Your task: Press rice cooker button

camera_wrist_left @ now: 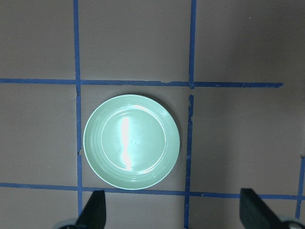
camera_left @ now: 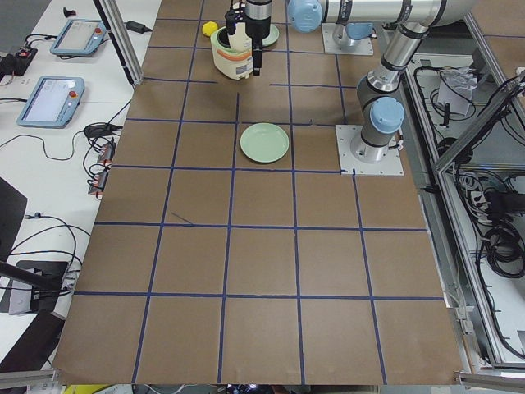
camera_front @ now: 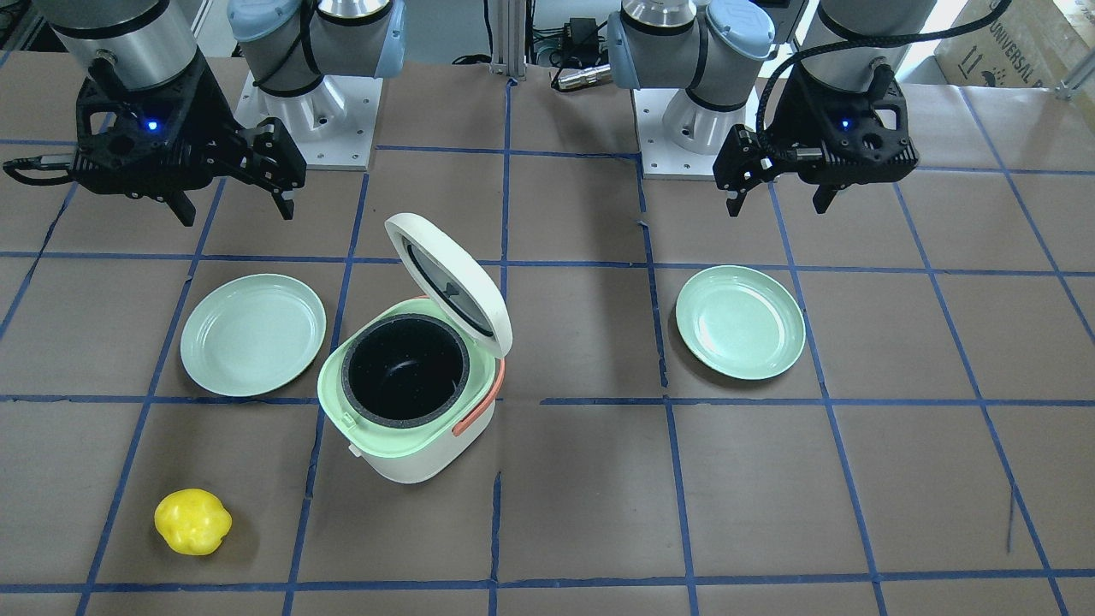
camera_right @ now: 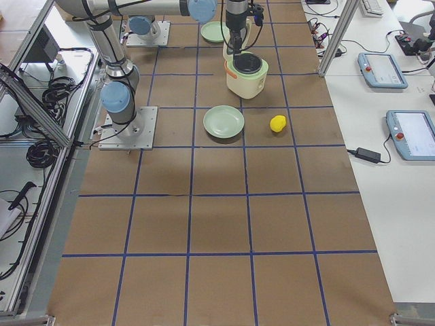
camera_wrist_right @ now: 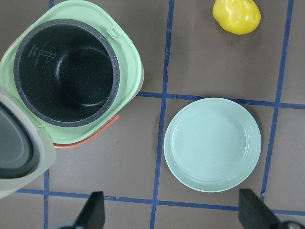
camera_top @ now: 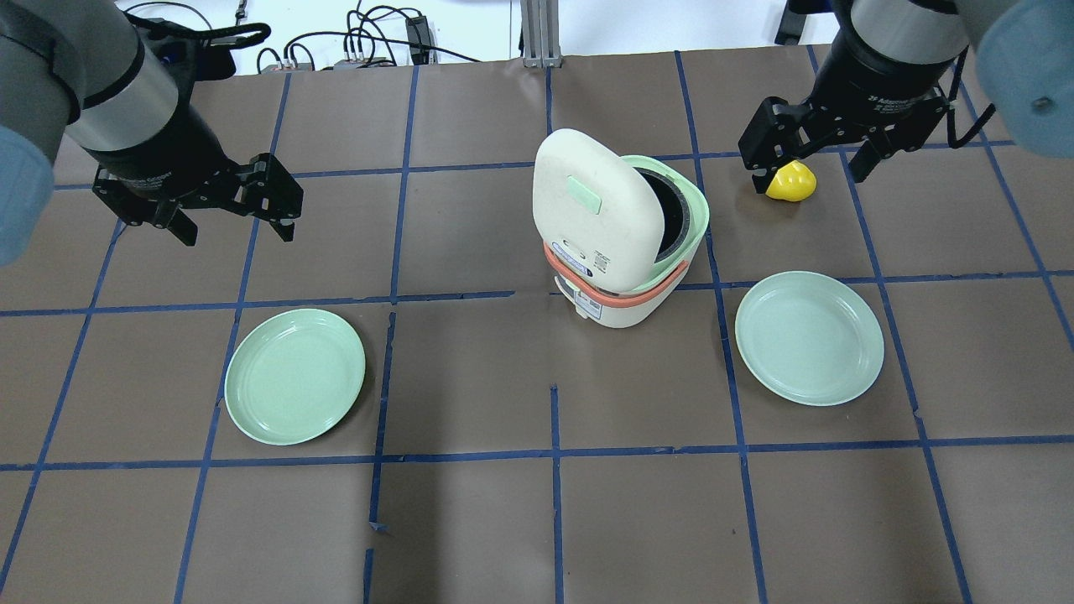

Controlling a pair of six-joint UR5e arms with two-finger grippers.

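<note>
The rice cooker (camera_front: 411,428) stands mid-table with its lid (camera_front: 449,274) swung up and open, and the black inner pot (camera_front: 405,368) is bare. In the overhead view (camera_top: 617,294) the lid's outer face carries a mint-green square button (camera_top: 584,195). My left gripper (camera_top: 237,233) hovers open and empty well to the cooker's left, and it also shows in the front view (camera_front: 778,205). My right gripper (camera_top: 807,178) hovers open and empty to the cooker's right, above a pale-green plate. The right wrist view shows the cooker (camera_wrist_right: 126,62) below it.
Two pale-green plates lie on the brown table: one on my left (camera_top: 294,376), under the left wrist camera (camera_wrist_left: 131,141), and one on my right (camera_top: 809,337). The yellow fruit (camera_front: 192,521) lies beyond the right plate. Blue tape lines grid the table.
</note>
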